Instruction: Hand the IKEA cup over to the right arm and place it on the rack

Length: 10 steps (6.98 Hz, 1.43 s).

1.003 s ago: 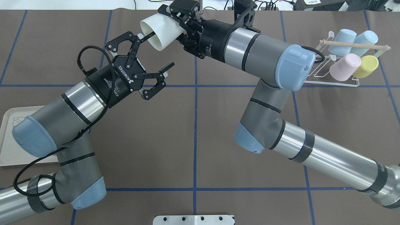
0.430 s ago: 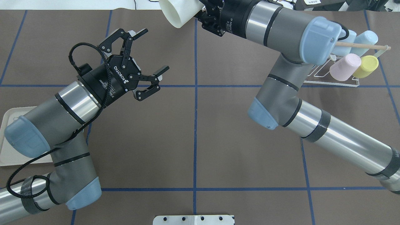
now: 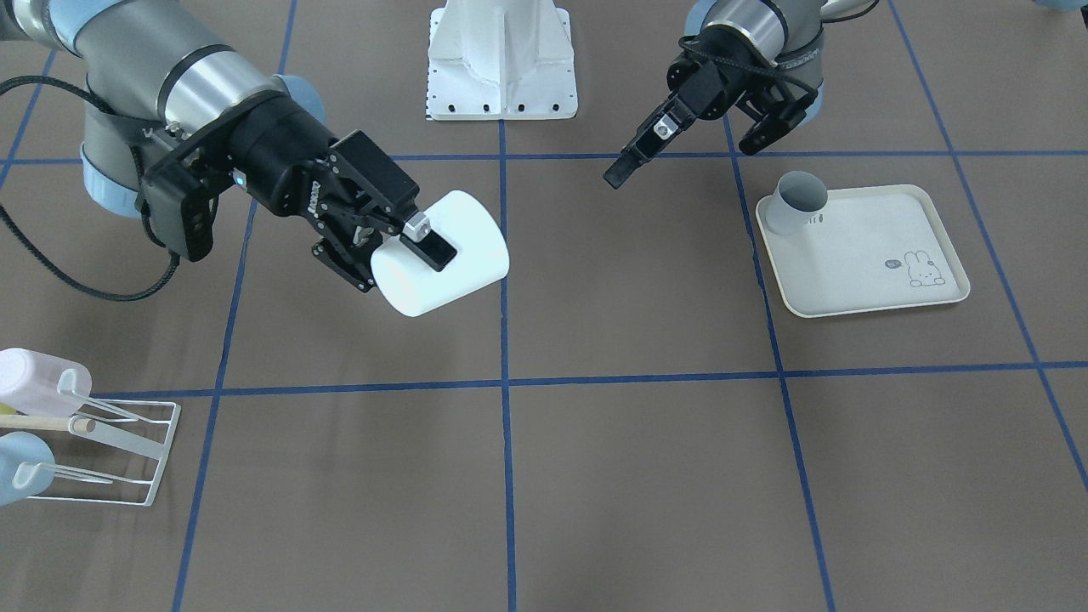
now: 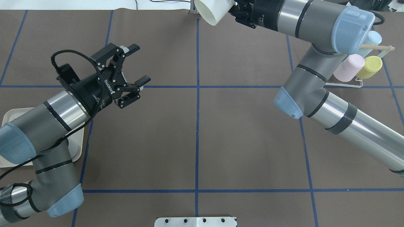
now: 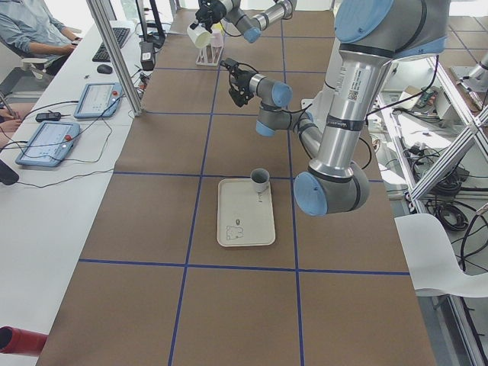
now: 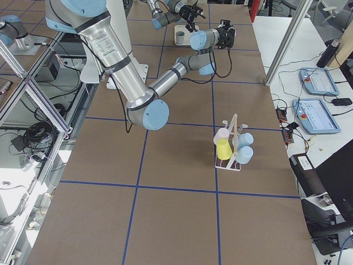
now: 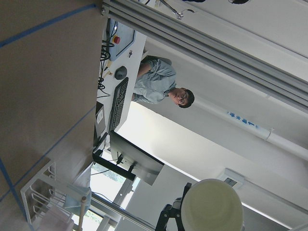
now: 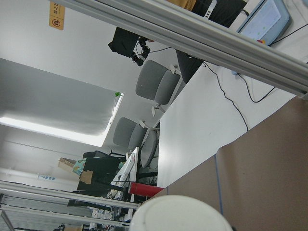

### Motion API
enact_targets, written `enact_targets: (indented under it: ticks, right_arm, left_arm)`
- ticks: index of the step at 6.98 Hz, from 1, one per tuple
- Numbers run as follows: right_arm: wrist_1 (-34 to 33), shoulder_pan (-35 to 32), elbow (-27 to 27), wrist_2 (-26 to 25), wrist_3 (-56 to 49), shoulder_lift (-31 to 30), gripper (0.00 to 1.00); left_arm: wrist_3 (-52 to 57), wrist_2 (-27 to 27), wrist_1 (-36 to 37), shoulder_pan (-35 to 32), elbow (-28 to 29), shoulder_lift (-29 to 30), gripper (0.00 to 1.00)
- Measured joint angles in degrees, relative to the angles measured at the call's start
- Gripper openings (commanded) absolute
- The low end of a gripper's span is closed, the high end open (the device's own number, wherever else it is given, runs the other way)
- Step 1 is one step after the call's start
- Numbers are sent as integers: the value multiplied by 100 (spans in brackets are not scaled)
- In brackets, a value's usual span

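Observation:
My right gripper (image 3: 418, 253) is shut on the wall of the white IKEA cup (image 3: 442, 251), which lies on its side in the air above the brown mat. In the overhead view the cup (image 4: 210, 12) sits at the top edge, its mouth facing left, with the right gripper (image 4: 233, 8) behind it. My left gripper (image 4: 139, 63) is open and holds nothing, well to the left of the cup. The left gripper (image 3: 685, 161) hangs near the tray's corner. The white wire rack (image 3: 140, 455) carries pink, yellow and blue cups. In the overhead view the right arm covers part of the rack (image 4: 355, 82).
A cream tray (image 3: 858, 263) with a rabbit drawing holds an upright grey cup (image 3: 796, 201) near the left arm. The robot's white base (image 3: 501, 59) stands at the table's edge. Blue tape lines cross the mat. A person sits at a side desk (image 5: 53, 114).
The right arm has carried the white cup right and toward the far edge. The left gripper has drawn back to the left, still open.

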State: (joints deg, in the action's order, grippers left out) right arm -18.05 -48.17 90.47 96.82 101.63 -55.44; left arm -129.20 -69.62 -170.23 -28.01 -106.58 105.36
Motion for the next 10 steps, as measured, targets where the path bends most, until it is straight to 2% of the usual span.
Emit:
enact_targets:
  ticks: [3,5,7,9,10]
  right_arm:
    - [-581,-706,280,441,-1290,-804,0]
    - [-1410,-974,1040,351,-2705,-1651,0]
    - [-1833,-1010,1504,-178,-3720,-2325,0]
    - [-1889,-759,1594,-1073,-4855,-2900,0]
    - [-1896,-459,1607,-1602,-5033,-3070,0]
  left_arm:
    - [1185,-335,530,-92,-537,-867,100]
    - [1629,-551,673,-211,-707,-1298,100]
    - [2027,-746,701,-341,-864,-1722,100]
    - [2265,-837,726,-391,-1022,-2081,100]
    - [2297,-847,732,-394,-1051,-2142,100]
